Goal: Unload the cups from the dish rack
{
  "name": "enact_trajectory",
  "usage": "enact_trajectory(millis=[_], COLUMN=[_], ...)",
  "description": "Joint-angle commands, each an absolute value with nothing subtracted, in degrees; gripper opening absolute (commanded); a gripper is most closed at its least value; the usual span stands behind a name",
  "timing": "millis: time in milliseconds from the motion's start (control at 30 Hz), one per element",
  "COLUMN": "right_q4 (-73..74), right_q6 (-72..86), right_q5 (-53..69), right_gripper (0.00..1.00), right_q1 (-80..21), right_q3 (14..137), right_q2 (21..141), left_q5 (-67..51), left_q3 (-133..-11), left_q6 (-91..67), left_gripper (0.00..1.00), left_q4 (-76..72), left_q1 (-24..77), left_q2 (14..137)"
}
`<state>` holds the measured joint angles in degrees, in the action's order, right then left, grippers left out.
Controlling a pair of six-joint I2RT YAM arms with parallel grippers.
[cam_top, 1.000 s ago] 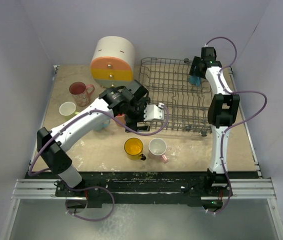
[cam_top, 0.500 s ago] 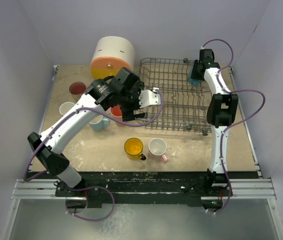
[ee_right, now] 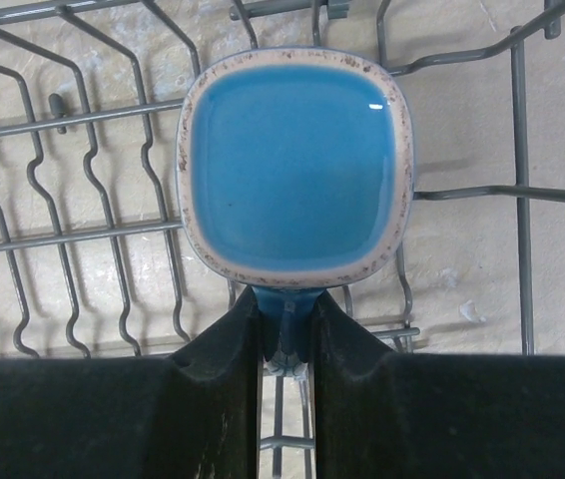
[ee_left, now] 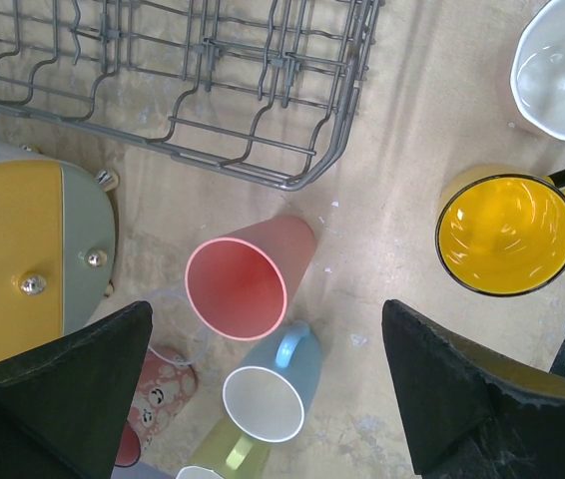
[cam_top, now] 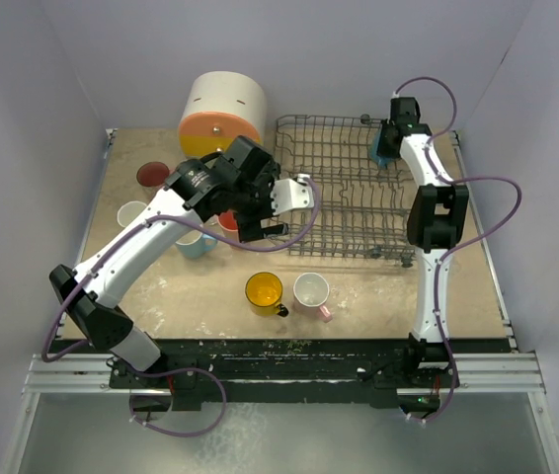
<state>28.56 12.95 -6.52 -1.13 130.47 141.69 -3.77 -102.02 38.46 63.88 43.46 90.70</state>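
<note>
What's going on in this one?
The right gripper is shut on the handle of a blue cup, which sits in the far right corner of the rack. No other cup shows in the rack. The left gripper hangs open over cups standing on the table, among them a salmon tumbler, a light blue mug and a yellow mug.

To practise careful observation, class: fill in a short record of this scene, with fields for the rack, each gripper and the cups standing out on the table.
Rack: dark grey wire dish rack
Cup in rack: blue square glazed mug
Right gripper: shut on that mug's handle
Left gripper: open, empty, above cups outside the rack
On beige table: salmon tumbler, light blue mug, yellow mug, pink mug with white inside
</note>
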Motion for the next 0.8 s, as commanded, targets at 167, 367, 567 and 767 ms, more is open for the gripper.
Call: enact_trajectory(millis=[167, 367, 567, 767], right_q4=[23.18, 25.3, 21.41, 6.08], right_q6=[9.45, 13.32, 22.13, 39.36], right_q5=[-6.86, -2.69, 12.85, 31.98], right_gripper=[0.0, 0.0, 0.0, 0.0], right_q1=[-5.39, -8.48, -13.68, -16.05], right_q3=[133.62, 131.47, 112.07, 89.69], right_q2=[126.69, 118.42, 102.99, 85.97], left_q5=[-2.07, -4.44, -11.23, -17.81], left_q3=[-99.17, -97.21, -87.23, -76.15], left_q6=[38.25, 39.79, 43.15, 48.55], left_gripper=[0.99, 0.99, 0.99, 0.99], left_q4=[60.34, 56.97, 44.11, 34.6], left_q1=[39.69, 35.25, 32.56, 32.51], left_q2=[85.44, 83.14, 74.07, 64.19])
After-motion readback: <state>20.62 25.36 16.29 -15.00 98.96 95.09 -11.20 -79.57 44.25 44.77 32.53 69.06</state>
